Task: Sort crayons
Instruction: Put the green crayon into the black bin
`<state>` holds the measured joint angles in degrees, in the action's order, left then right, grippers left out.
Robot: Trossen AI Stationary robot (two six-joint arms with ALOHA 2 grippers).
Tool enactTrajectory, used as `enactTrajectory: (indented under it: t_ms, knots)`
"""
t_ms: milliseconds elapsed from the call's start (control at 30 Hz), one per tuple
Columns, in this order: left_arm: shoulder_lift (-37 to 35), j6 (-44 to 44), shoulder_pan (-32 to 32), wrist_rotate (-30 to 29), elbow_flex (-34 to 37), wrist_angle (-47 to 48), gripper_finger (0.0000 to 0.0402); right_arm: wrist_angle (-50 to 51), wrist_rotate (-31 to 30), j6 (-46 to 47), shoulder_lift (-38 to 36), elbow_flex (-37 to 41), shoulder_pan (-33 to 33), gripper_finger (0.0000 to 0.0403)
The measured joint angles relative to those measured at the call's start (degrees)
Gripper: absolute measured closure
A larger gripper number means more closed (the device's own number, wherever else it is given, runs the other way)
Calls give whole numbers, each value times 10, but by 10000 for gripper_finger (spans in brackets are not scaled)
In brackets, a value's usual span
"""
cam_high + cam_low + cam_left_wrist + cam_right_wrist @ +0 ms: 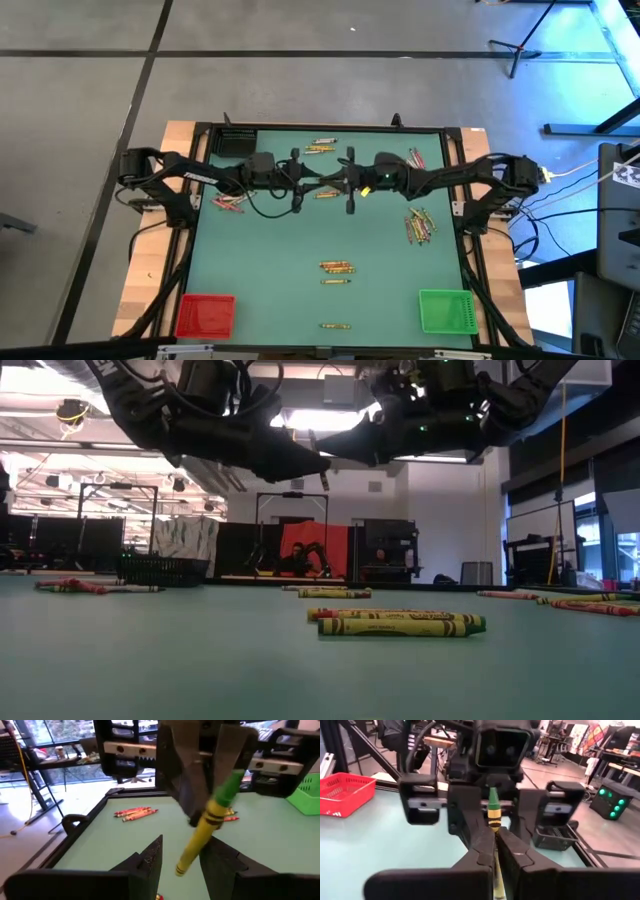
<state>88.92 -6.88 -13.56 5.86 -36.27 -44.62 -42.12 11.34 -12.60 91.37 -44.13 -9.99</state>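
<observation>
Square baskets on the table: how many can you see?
3: a red basket at the near left corner, a green basket at the near right corner, a black basket at the far left.

We have two matte black jointed arms, the left arm (185, 180) and right arm (480, 178), with black cables looped alongside. A green indicator light (387, 179) glows near our right wrist. Our fingers (475, 845) are dark, angular wedges.

Matt green table (380, 240), meshed plastic red bin (205, 316).
</observation>
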Motion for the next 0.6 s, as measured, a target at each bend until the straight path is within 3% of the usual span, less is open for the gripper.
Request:
enactTrajectory:
  t_ms: [267, 500, 600]
  knots:
    - [0, -31, 10, 18, 0, -1, 303, -1, -31, -14, 0, 0, 6, 391]
    - [0, -39, 9, 11, 0, 10, 388, 25, -36, -13, 0, -1, 6, 391]
    - [-1, -34, 10, -9, 0, 32, 395, 49, -60, -6, 0, -1, 6, 391]
